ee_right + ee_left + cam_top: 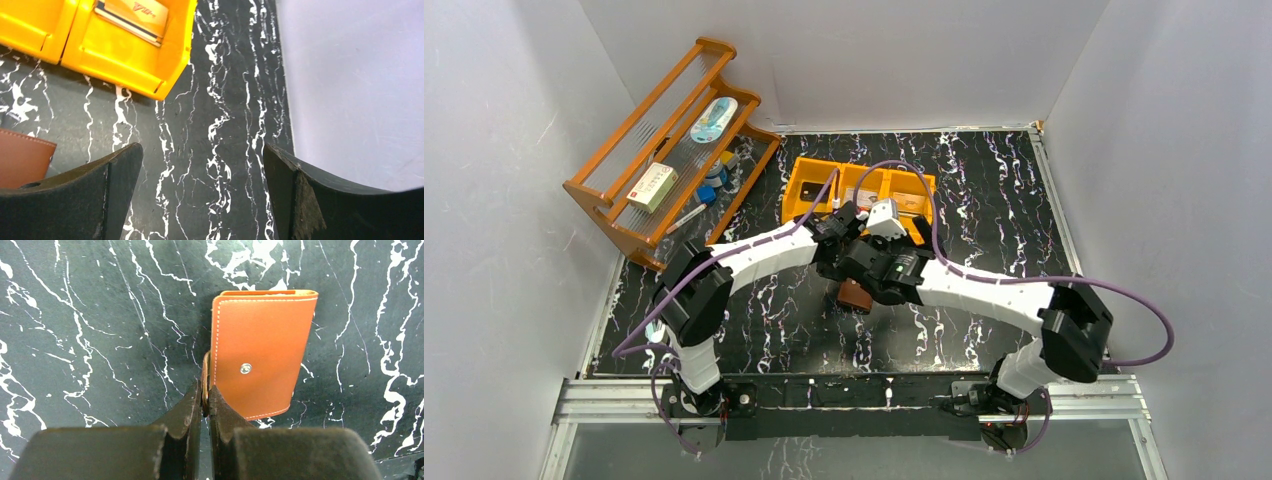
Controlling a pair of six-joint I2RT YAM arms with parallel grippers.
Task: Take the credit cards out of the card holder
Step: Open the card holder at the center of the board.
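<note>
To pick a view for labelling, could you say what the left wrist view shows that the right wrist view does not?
Left wrist only: the left fingers shut on a tab of the card holder, and its snap stud. Right wrist only: the orange bin, the white wall, the right fingers wide apart. Both: the card holder and the marbled table.

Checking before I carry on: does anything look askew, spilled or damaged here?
Nothing spilled or damaged. The card holder looks folded shut, and the left gripper, jaws shut, pinches only a thin flap at its side edge. The right gripper hangs open, empty, beside the orange bin.
</note>
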